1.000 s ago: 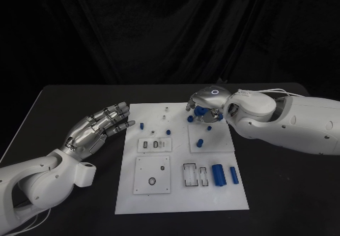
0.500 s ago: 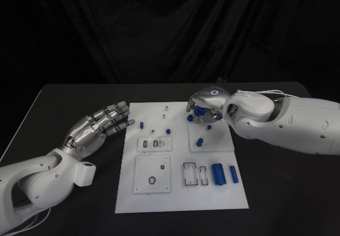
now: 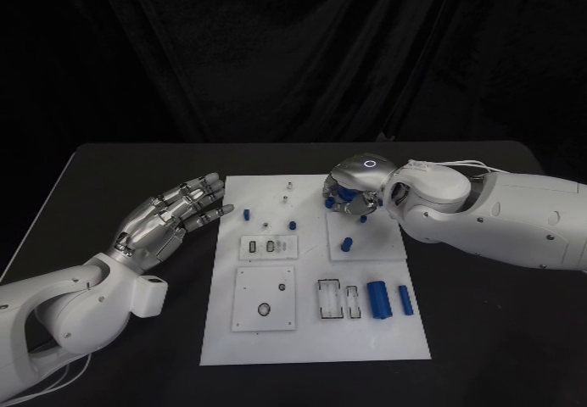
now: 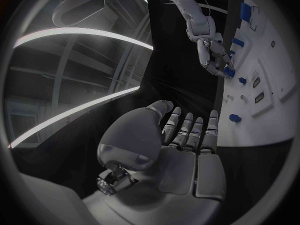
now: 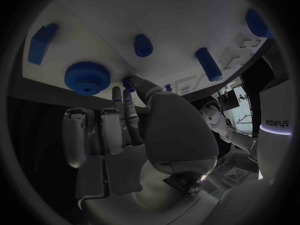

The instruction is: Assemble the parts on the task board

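Item: white rectangular task board (image 3: pixel 312 335), lying flat in the middle of the black table (image 3: pixel 110 178), long side running near to far.

Raised white square panels on the board: one at far right (image 3: pixel 382 246), one at mid left with small slots (image 3: pixel 267 248), one at near left with two round holes (image 3: pixel 263 301).

Blue parts, far area: small blue pegs (image 3: pixel 291 226) standing in the far left part of the board; one short blue cylinder (image 3: pixel 346 246) standing on the far right panel; a blue toothed gear wheel (image 5: pixel 87 77) and a blue rectangular block (image 5: pixel 41 43) in the right wrist view, lying on the board beyond the fingers.

Blue parts, near right: one thick blue cylinder (image 3: pixel 378 300) and one thinner blue cylinder (image 3: pixel 405 300), side by side, both lying lengthwise, just right of two black-outlined slots (image 3: pixel 337 301).

Left hand (image 3: pixel 171 222): hovers off the board's left edge over the table, palm flat, fingers stretched and slightly apart, holding nothing.

Right hand (image 3: pixel 354 188): set over the board's far right corner, fingers bent down among the blue parts there. In the right wrist view two fingertips (image 5: pixel 128 87) meet at a small blue part (image 5: pixel 127 80); whether it is truly pinched, cannot tell.
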### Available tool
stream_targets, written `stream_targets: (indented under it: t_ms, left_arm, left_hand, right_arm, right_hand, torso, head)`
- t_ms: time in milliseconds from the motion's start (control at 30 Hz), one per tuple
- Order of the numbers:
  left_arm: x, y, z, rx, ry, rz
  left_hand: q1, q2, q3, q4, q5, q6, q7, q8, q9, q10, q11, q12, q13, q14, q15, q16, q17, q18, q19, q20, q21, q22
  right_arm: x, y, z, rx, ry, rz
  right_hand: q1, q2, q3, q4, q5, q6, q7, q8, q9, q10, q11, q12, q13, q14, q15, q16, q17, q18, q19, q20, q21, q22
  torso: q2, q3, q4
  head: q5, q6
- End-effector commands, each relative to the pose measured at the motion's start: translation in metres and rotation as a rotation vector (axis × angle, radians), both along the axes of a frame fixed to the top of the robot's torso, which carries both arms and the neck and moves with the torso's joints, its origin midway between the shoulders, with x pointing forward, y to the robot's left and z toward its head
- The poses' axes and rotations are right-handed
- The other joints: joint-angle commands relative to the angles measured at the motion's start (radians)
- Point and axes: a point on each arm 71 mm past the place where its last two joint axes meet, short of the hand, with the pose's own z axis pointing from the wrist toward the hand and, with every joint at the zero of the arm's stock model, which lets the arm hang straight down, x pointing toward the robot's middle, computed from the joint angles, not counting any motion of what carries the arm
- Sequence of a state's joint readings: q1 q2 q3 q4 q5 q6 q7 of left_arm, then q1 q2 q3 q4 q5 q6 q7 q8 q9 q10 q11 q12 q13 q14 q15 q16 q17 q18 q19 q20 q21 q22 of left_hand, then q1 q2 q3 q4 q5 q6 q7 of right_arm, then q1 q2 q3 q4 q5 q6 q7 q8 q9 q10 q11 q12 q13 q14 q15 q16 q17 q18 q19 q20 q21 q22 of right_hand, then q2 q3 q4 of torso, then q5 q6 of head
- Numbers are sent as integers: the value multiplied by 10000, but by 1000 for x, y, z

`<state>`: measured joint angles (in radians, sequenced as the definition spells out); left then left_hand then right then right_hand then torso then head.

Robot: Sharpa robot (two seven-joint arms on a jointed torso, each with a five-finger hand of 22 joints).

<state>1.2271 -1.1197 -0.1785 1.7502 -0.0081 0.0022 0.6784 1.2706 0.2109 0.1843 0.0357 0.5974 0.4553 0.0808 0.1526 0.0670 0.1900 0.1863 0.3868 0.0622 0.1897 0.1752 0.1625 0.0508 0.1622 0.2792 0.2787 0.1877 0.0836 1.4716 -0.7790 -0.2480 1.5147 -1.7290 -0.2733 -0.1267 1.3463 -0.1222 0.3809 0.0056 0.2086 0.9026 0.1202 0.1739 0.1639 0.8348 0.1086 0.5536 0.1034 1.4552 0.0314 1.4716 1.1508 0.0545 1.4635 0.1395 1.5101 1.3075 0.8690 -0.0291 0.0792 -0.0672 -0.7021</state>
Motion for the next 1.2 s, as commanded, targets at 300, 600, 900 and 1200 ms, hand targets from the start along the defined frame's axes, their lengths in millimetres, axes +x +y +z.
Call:
stream_targets:
  t_ms: [300, 600, 900, 1200]
  left_arm:
    - [-2, 7, 17, -1593, -2021, 403]
    - [-2, 8, 15, -1529, -1928, 380]
    - [-1, 10, 13, -1448, -1826, 377]
    - [-2, 10, 13, -1424, -1778, 368]
  left_hand:
    - [-224, -119, 101, -109, -35, -158, 86, -34, -41, -98, 124, -43, -18, -63, 107, -57, -5, 59, -134, 20, -84, -34]
    - [-266, -105, 144, -128, -63, -192, 110, -49, -48, -133, 149, -67, -25, -109, 128, -91, -15, 47, -180, 30, -110, -49]
    - [-298, -101, 173, -143, -76, -217, 128, -60, -52, -151, 169, -75, -28, -135, 148, -109, -21, 37, -210, 40, -126, -58]
    - [-308, -97, 185, -148, -79, -202, 136, -55, -50, -144, 177, -54, -25, -131, 156, -105, -19, 33, -231, 44, -140, -64]
  right_arm:
    - [0, 7, -4, 419, -6, 418]
    - [0, 8, -4, 626, -72, 502]
    - [-1, 5, -2, 841, -271, 426]
    - [2, 18, 16, 1214, -410, 698]
  right_hand:
    - [38, -29, 48, 106, -107, -276, 59, -323, -26, 151, 25, -255, -75, 46, 10, -10, -53, -130, 45, 6, -29, 896]
    - [620, 319, 361, -111, 309, 1042, 137, 348, 577, 1043, -245, -339, -39, 68, -212, -30, -42, -129, 62, -172, -49, 912]
    - [956, 513, 360, -333, 196, 1352, 135, 561, 1028, 1687, -380, -450, 33, 78, -343, -72, -70, -135, 78, -322, -61, 934]
    - [912, 527, 245, -267, -86, 1359, 103, 569, 1232, 1838, -404, -688, 12, 90, -368, -83, -52, -130, 67, -354, -84, 916]
  torso:
    - [1, 0, -3]
    - [1, -5, 8]
    - [0, -5, -2]
    - [0, -2, -7]
  head:
    - [-22, -35]
    - [7, -31]
    - [87, -4]
    - [208, 44]
